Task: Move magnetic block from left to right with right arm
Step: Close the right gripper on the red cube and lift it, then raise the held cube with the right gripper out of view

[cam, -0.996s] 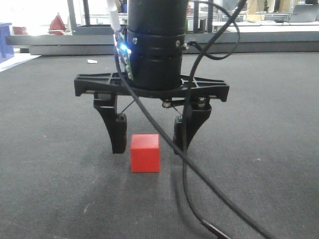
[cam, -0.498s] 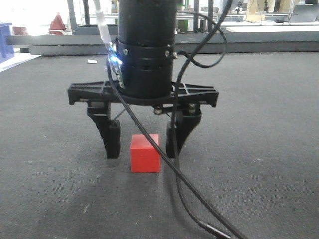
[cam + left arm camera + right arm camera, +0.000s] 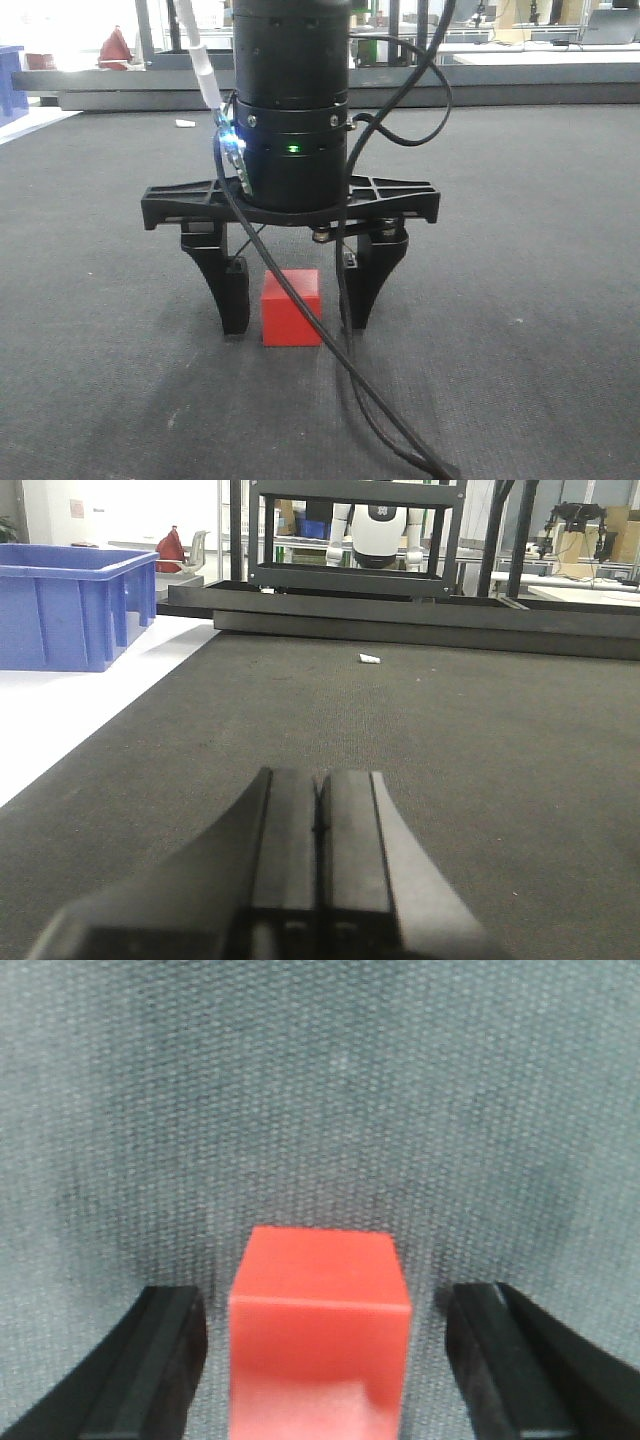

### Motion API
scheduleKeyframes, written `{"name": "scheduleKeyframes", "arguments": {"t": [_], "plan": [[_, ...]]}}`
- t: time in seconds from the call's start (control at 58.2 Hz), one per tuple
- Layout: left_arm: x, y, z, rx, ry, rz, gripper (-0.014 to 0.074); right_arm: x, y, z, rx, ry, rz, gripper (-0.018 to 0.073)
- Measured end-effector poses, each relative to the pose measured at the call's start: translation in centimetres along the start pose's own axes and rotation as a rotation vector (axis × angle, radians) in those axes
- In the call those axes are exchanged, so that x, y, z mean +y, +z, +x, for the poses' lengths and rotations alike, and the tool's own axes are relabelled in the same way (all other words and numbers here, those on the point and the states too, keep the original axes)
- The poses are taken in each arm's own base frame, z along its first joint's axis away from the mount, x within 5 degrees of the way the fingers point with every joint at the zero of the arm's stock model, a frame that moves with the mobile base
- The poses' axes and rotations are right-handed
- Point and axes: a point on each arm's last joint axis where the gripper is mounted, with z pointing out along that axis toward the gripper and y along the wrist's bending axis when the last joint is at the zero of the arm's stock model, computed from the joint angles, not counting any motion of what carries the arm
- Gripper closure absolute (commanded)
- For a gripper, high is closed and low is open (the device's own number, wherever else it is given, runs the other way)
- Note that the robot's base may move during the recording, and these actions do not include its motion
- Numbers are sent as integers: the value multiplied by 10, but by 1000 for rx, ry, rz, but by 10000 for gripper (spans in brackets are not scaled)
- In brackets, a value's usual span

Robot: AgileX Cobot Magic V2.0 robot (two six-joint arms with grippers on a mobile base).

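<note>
Jaws of your right gripper (image 3: 296, 322) stand spread either side of the magnetic block (image 3: 291, 307), with a gap on both sides and nothing gripped yet. The small red cube sits on the dark grey table (image 3: 520, 300), and in the right wrist view it lies between the two black fingers (image 3: 160, 1360) but reaches out past their tips. Your left gripper (image 3: 320, 825) is held well above the table with its jaws pressed together, holding nothing.

Watch the gaps when you close. The wrist view shows slightly more room on one side, so one finger will likely touch first and could nudge or twist the cube across the table. Though the block extends beyond the tips, the hold should catch most of its height, but smooth faces could slip during the lift.

Mind the black cable (image 3: 345, 360) too. In the front view it crosses in front of the block and trails onto the table, where it could drag or snag once you carry to the right.
</note>
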Motion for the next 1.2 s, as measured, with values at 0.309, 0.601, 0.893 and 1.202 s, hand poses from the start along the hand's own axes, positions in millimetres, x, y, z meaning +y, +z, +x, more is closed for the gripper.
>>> {"name": "scheduleKeyframes", "arguments": {"t": [0.309,0.601,0.893,1.202], "plan": [[0,0,0,0,0,0,722,1,1,1,2,-2,2,55],[0,0,0,0,0,0,722,1,2,1,3,-1,5,306],[0,0,0,0,0,0,722,-8,-23,-1,-35,-22,-28,307],[0,0,0,0,0,0,722,-70,-65,10,-162,-117,-70,307]]}}
